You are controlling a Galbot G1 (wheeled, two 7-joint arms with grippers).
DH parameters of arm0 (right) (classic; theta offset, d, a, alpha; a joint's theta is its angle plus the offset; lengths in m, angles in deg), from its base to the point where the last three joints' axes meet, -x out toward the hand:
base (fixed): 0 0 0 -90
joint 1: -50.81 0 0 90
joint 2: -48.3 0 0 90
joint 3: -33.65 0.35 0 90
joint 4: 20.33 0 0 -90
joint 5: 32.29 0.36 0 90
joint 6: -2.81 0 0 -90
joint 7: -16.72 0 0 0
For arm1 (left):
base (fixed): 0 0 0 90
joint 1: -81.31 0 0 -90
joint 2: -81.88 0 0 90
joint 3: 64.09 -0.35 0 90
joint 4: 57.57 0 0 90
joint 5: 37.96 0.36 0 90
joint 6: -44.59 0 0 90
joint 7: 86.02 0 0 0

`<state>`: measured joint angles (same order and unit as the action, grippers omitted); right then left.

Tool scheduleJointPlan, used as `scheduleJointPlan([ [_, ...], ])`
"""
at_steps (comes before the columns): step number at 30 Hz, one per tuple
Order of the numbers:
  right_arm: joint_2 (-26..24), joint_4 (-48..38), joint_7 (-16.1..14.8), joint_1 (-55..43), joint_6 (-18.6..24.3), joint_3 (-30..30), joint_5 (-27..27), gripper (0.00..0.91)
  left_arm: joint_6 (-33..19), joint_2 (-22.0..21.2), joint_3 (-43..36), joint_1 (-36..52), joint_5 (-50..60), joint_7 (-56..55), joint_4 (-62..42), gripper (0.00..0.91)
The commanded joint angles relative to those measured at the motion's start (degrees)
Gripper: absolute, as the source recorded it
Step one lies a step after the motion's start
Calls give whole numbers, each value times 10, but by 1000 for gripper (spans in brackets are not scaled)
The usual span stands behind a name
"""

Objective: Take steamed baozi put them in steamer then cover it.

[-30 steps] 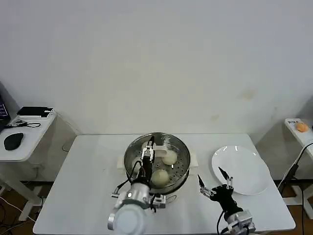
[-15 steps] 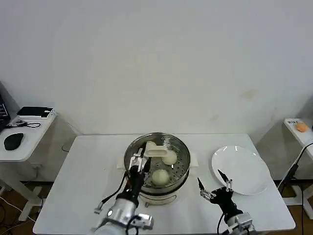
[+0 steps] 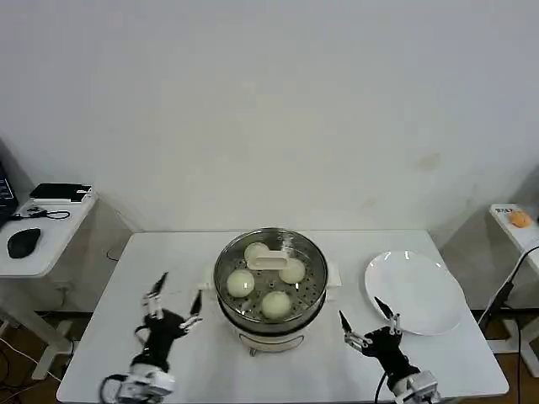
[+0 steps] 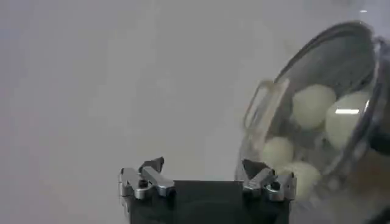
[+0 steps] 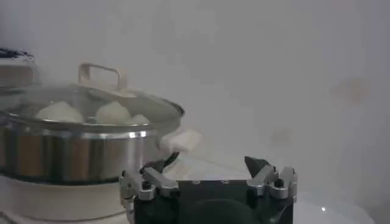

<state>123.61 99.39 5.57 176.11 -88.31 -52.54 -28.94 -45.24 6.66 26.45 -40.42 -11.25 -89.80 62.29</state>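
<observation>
Head view: steamer point(image 3: 271, 296) mid-desk, on white desk point(image 3: 177, 278). Cover point(image 3: 270, 273) seated on steamer, cream bar handle at centre. Four steamed baozi point(image 3: 240, 283) visible through glass, all inside steamer. White plate point(image 3: 415, 292) to the right of steamer, apart from it, nothing on it. Left gripper point(image 3: 171, 306) well above desk left of steamer, clear of it, jaws apart, holding nothing. Right gripper point(image 3: 369, 322) well above desk right of steamer, between steamer and plate's near edge, jaws apart, holding nothing. Side table with mouse well left of steamer.

Left wrist view: left gripper point(image 4: 207, 175) with jaws spread wide, nothing between them. Steamer point(image 4: 372, 158) beyond the jaws, cover point(image 4: 317, 85) on it, handle seen edge-on. Steamed baozi point(image 4: 313, 105) under the glass, four pale rounds. Bare wall point(image 4: 109, 91) across remaining area.

Right wrist view: right gripper point(image 5: 208, 173) with jaws apart, empty. Steamer point(image 5: 67, 152) beside it, steel wall and white base visible, white side handle pointing toward gripper. Cover point(image 5: 97, 100) closed on rim, bar handle upright on top. Steamed baozi point(image 5: 59, 111) showing through glass just under cover.
</observation>
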Motion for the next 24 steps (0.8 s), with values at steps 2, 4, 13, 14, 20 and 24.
scheduleJointPlan([
  [2, -7, 0, -1, 11, -4, -1, -3, 907, -130, -25, 114, -53, -408, -84, -142, 907],
  [4, -6, 1, -1, 13, -6, -2, -5, 907, -133, -23, 112, -57, -397, -79, -141, 907],
  [13, -4, -5, 4, 12, 4, -11, -16, 907, -111, -19, 105, -45, -373, -70, -148, 907],
  [14, -4, -5, 4, 11, 6, -9, -14, 907, -111, -20, 103, -45, -369, -67, -147, 907],
  [20, -5, -2, 6, 13, 5, 0, -6, 907, -110, -18, 102, -45, -365, -56, -140, 907],
  [24, -5, -2, 7, 15, 2, 0, 0, 907, -101, -17, 99, -55, -365, -47, -123, 907],
])
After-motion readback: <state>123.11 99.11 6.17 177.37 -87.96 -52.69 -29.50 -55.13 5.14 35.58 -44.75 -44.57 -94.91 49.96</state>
